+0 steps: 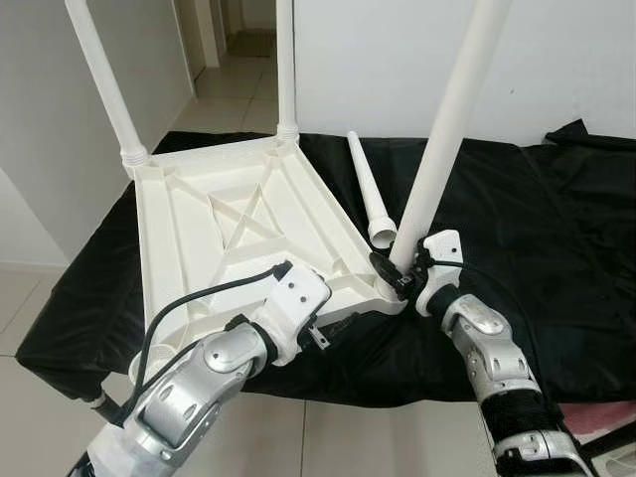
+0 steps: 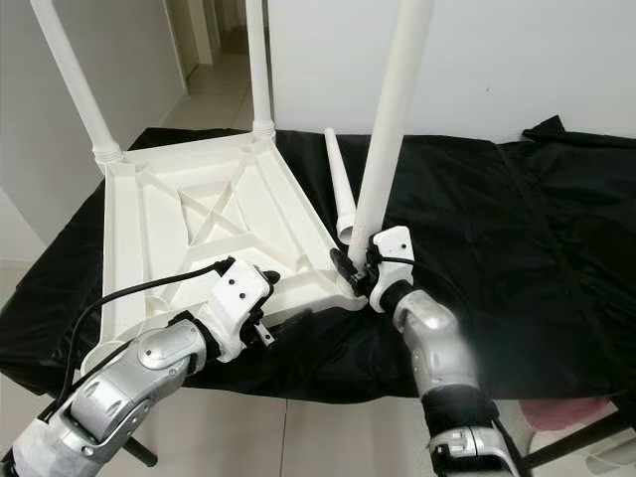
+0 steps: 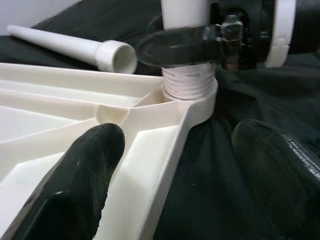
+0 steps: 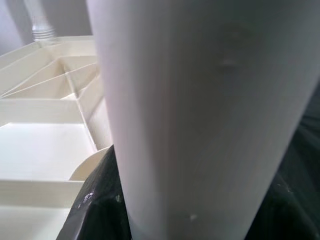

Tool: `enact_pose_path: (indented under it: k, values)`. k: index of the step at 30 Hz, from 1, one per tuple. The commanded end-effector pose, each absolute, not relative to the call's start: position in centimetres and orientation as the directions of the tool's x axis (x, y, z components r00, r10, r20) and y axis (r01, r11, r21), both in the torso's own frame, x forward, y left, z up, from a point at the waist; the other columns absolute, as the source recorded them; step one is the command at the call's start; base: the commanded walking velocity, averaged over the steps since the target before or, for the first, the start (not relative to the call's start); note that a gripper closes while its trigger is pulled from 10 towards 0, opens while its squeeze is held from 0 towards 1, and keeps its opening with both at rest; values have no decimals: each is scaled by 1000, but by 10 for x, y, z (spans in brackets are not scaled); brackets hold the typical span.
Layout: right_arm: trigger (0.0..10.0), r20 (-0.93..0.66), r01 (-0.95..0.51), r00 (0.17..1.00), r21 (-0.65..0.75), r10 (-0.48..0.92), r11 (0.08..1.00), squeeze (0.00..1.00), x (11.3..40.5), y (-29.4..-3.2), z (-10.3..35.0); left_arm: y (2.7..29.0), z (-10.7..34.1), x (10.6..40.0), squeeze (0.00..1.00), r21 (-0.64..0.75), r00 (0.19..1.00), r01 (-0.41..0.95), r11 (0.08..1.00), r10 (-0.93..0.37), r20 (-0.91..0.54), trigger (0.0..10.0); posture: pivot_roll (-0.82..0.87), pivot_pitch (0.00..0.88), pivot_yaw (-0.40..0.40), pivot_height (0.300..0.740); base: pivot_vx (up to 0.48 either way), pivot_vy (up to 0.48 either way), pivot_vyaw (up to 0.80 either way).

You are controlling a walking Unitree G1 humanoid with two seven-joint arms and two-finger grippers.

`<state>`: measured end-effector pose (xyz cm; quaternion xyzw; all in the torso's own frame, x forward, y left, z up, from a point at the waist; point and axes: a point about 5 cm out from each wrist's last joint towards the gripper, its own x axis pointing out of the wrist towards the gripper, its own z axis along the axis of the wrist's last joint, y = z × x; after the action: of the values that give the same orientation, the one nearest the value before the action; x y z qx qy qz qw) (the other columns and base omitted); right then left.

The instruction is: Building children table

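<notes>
Tabletop: white plastic, upside down on a black cloth over a bench; ribbed underside faces up, one corner overhangs the near edge.
Fitted legs: two stand upright in the far corner sockets, far-left leg and far-right leg.
Third leg: stands in the near-right corner socket, tilted slightly to the right. Threads are exposed above the socket in the left wrist view, so I judge it not fully screwed home.
Fourth leg: lies loose on the cloth, just beside the tabletop's right edge, threaded open end toward the robot.
Right gripper: clamped around the third leg low down, just above the threads; one black finger wraps the front of the shaft.
Left gripper: fingers spread, straddling the tabletop's near edge rib close to that socket; nothing grasped, possibly steadying the top.
Step in hand: threading leg three into its corner.
Next move, by judgement: turn the leg about its own axis while keeping it square to the socket until the threads disappear. The slight lean risks cross-threading; the top must be held against spin.
Remaining: loose leg into the near-left corner, then flip the table upright.
</notes>
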<state>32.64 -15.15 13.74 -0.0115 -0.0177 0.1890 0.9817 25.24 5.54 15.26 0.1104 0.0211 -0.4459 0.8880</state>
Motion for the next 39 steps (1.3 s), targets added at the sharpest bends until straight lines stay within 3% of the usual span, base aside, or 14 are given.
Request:
enact_pose_path:
  k: [1, 4, 12, 13, 14, 15, 22, 23, 24, 25, 39]
  values:
    - [10000, -29, -314, 949, 32, 315, 949, 0, 324, -152, 125, 55, 151, 251, 0, 180, 553, 831, 527, -819, -152, 10000, -12, 0, 21, 740, 0, 0, 0]
    - [10000, -36, -269, 961, 88, 273, 959, 0, 313, -131, 119, 57, 151, 254, 0, 163, 586, 809, 565, -797, -143, 10000, -6, 0, 6, 740, 0, 0, 0]
    - [10000, -25, -211, 976, 128, 215, 969, 0, 302, -114, 117, 58, 150, 255, 0, 156, 608, 793, 589, -783, -132, 10000, -14, 0, -22, 740, 0, 0, 0]
    - [10000, -16, -203, 978, 136, 207, 970, 741, 301, -113, 119, 58, 151, 255, 0, 154, 610, 791, 592, -782, -128, 10000, -14, 0, -25, 740, 0, 0, 0]
    - [10000, -16, -203, 978, 136, 207, 970, 741, 301, -113, 119, 58, 151, 255, 0, 154, 610, 791, 592, -782, -128, 10000, -14, 0, -25, 740, 0, 0, 0]
    - [10000, -3, -208, 978, 139, 211, 968, 1000, 300, -112, 121, 57, 151, 255, 0, 154, 611, 790, 593, -782, -125, 10000, -14, 0, -27, 740, 0, 0, 0]
    - [10000, 59, -179, 983, 78, 174, 981, 1000, 296, -125, 130, 62, 153, 260, 0, 166, 625, 779, 605, -771, -120, 10000, -1, 0, -21, 740, 0, 0, 0]
    - [10000, 66, -181, 982, 80, 176, 980, 773, 294, -126, 131, 64, 153, 261, 0, 168, 629, 776, 608, -768, -122, 10000, -1, 0, -21, 740, 0, 0, 0]
    - [10000, 66, -181, 982, 80, 176, 980, 773, 294, -126, 131, 64, 153, 261, 0, 168, 629, 776, 608, -768, -122, 10000, -1, 0, -21, 740, 0, 0, 0]
    - [10000, 74, -184, 981, 72, 178, 980, 0, 290, -127, 131, 65, 154, 261, 0, 172, 632, 773, 611, -765, -123, 10000, -1, 0, -21, 740, 0, 0, 0]
    - [10000, 64, -205, 978, 98, 199, 974, 0, 248, -143, 113, 74, 146, 253, 0, 157, 657, 754, 638, -741, -141, 10000, 5, 0, -2, 740, 0, 0, 0]
